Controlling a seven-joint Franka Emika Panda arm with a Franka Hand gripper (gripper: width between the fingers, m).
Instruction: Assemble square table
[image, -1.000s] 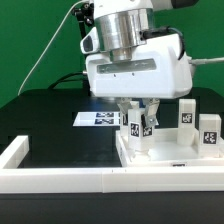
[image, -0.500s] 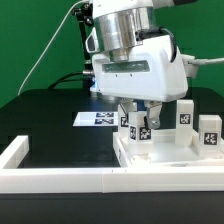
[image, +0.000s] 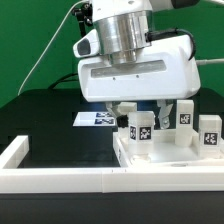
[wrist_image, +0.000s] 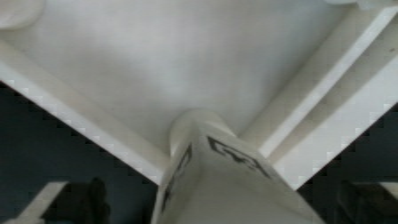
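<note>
White legs (image: 141, 130) stand upright on the square top (image: 170, 160). Fingers (image: 172, 112) spread wide around 1 leg, gripping nothing.

A black worktop (image: 45, 115) carries everything. The white square table top (image: 150, 160) lies flat on it, right under the gripper (image: 141, 116). From the wrist view, the black worktop (wrist_image: 45, 140) peeks out past the edge of the table top (wrist_image: 160, 60). The flat marker board (image: 98, 119) lies on the black just behind the gripper. A long low white wall (image: 70, 180) sits along the near edge, in front of the gripper.
</note>
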